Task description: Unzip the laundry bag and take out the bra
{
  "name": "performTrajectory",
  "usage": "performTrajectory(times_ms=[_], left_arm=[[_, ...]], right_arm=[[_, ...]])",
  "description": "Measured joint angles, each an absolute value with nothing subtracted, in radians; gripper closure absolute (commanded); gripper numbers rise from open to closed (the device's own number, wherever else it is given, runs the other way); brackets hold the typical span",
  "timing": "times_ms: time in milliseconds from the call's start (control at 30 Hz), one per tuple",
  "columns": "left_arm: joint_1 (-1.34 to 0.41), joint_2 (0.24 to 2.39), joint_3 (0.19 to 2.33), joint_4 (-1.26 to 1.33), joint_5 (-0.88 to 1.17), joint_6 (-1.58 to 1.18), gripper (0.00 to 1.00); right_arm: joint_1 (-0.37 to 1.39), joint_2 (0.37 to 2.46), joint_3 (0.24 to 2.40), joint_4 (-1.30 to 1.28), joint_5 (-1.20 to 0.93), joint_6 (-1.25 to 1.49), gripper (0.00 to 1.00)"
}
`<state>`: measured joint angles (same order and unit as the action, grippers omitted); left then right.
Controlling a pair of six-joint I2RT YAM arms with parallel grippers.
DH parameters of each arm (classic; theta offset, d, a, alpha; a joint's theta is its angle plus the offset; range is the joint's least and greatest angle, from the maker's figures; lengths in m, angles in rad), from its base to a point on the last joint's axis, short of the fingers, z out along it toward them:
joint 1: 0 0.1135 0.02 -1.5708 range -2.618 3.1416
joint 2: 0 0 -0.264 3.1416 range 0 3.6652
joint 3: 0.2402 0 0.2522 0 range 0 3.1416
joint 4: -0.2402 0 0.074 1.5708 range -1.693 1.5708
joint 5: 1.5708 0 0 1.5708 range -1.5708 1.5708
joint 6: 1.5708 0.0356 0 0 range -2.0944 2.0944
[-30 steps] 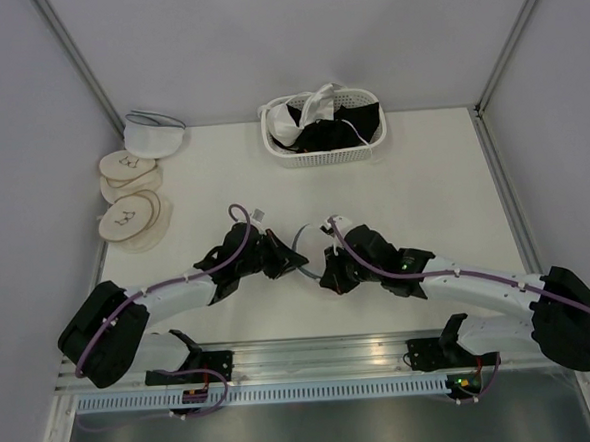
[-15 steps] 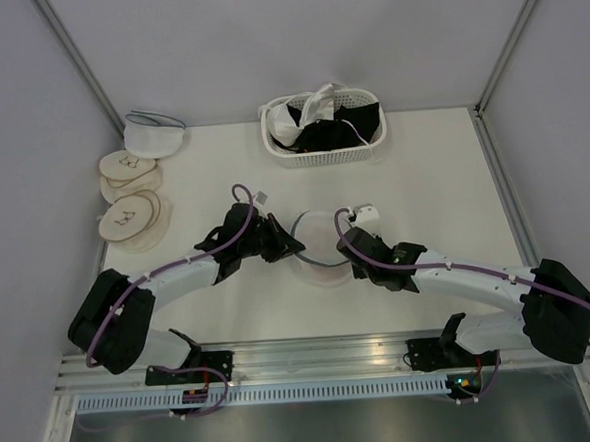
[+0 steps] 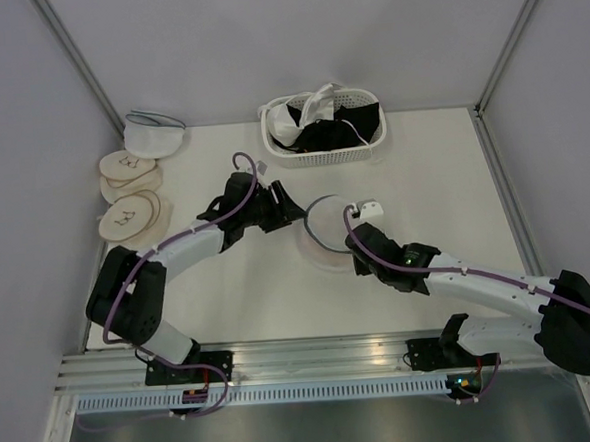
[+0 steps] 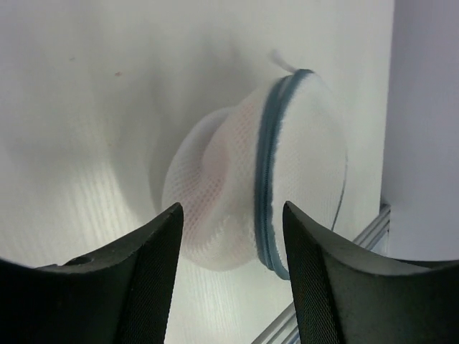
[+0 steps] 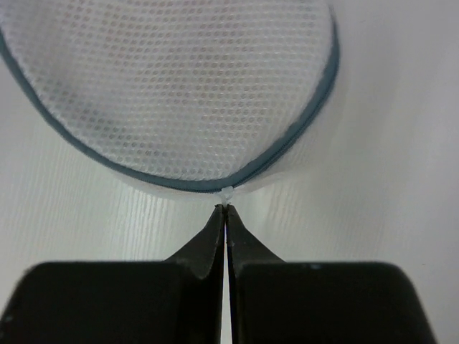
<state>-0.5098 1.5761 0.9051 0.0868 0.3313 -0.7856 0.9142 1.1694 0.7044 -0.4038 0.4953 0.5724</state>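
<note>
The laundry bag (image 3: pixel 324 241), a round white mesh case with a dark zipper (image 4: pixel 264 172) round its rim, lies mid-table, one edge raised. A faint pink tint shows through the mesh (image 4: pixel 215 154); the bra itself cannot be made out. My right gripper (image 3: pixel 350 234) sits at the bag's right edge. In the right wrist view the bag (image 5: pixel 179 93) fills the top and the gripper (image 5: pixel 226 209) is shut on the small white zipper pull (image 5: pixel 227 193). My left gripper (image 3: pixel 295 213) is at the bag's left, open (image 4: pixel 233 279), touching nothing.
A white basket (image 3: pixel 326 157) with black and white garments stands at the back centre. A white domed bag (image 3: pixel 154 134) and tan round discs (image 3: pixel 128 196) lie at the back left. Grey walls close off three sides.
My left gripper has opened and moved toward the back of the table. The right gripper stays shut and has moved away from the near edge, and the bag has shifted farther up the table.
</note>
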Motion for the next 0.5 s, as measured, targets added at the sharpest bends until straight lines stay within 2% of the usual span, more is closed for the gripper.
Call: performTrajectory(times_ms=[167,300,500], left_arm=[[-0.52,1.423,0.773,0.021,0.218,-0.854,0.35],[-0.579,1.287,0.648,0.036,0.213,-0.935,0.34],[-0.673,1.277,0.551,0.173,0.233,-1.052,0.33]], right_arm=[[0.912,1.166,0.666,-0.321,0.266,0.522,1.0],[0.912,1.166,0.649,-0.223,0.068,0.483,1.0],[0.912,1.188,0.656,-0.13,-0.08,0.447,1.0]])
